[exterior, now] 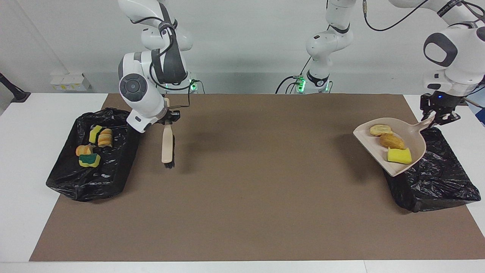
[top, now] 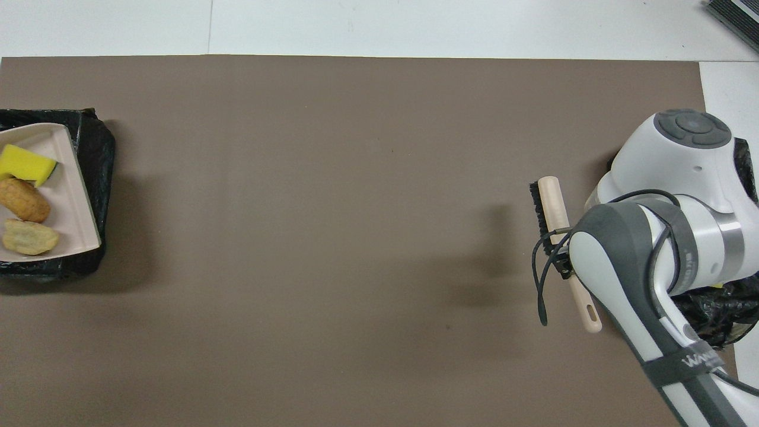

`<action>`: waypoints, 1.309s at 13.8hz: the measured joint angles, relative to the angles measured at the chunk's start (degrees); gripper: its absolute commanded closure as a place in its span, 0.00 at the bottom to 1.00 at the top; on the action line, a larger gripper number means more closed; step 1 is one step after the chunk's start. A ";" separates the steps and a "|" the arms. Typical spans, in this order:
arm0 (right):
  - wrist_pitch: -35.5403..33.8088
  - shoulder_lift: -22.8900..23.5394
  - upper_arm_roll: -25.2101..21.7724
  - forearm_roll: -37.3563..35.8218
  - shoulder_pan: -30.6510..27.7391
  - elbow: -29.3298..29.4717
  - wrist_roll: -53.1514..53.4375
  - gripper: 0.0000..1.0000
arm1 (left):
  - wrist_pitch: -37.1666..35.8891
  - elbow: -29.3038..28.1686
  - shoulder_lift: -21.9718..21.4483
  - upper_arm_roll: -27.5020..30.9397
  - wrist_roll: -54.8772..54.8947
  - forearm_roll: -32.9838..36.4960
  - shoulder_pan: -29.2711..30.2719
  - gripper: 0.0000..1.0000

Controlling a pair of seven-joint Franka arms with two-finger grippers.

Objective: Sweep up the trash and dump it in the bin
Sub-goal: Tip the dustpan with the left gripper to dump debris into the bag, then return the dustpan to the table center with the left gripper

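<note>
Facing view. Your left gripper (exterior: 439,118), closed on the handle of the beige plastic dustpan (exterior: 411,138), holds the pan in the air over the black-lined bin at the left arm's end of the table (exterior: 435,182). Three pieces of trash ride in it: a pale flat lump (exterior: 380,129), a golden-brown bread-like lump (exterior: 392,141) and a yellow sponge chunk (exterior: 399,155). The pan's open lip overhangs the brown mat (exterior: 265,189), so if you tip it here, pieces would likely fall beside the bin. Your right gripper (exterior: 169,118), clamped on the beige-handled brush with black bristles (exterior: 167,146), waits beside the second black-lined bin (exterior: 117,170), which holds four more pieces (exterior: 93,148).

Overhead view. The dustpan (top: 65,196) covers most of its bin (top: 98,154), and the sponge (top: 24,165) lies nearest the open edge. A quick tilt could roll the round lump (top: 24,200) out early. The brush (top: 557,237) hangs clear of the mat.
</note>
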 measured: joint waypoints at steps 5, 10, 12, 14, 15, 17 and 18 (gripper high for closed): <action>3.47 -3.00 0.00 0.04 -0.08 -5.70 0.00 1.00 | 1.99 10.08 7.32 -0.83 3.19 15.77 0.39 1.00; 3.59 -3.06 0.00 0.06 -0.09 -5.84 0.00 1.00 | 2.72 11.14 8.10 -1.53 2.76 32.07 -3.99 1.00; 3.61 -3.06 0.00 0.06 -0.09 -5.91 0.00 1.00 | 2.72 11.38 8.10 -1.52 0.82 38.38 -4.45 1.00; 4.02 -3.07 0.01 0.98 -0.07 -6.11 0.00 1.00 | 2.61 12.44 8.08 -1.34 0.35 40.93 -4.48 1.00; 4.72 -3.10 0.08 1.95 0.04 -6.29 0.00 1.00 | 2.26 13.65 8.00 -1.22 0.35 41.09 -4.48 1.00; 5.92 -3.23 0.38 3.20 1.25 -6.52 0.18 1.00 | -0.15 15.65 7.27 -1.23 0.35 40.82 -4.54 1.00; 6.42 -3.35 0.46 4.30 2.86 -6.57 1.61 1.00 | -2.37 16.03 6.36 -1.31 0.32 39.88 -4.66 1.00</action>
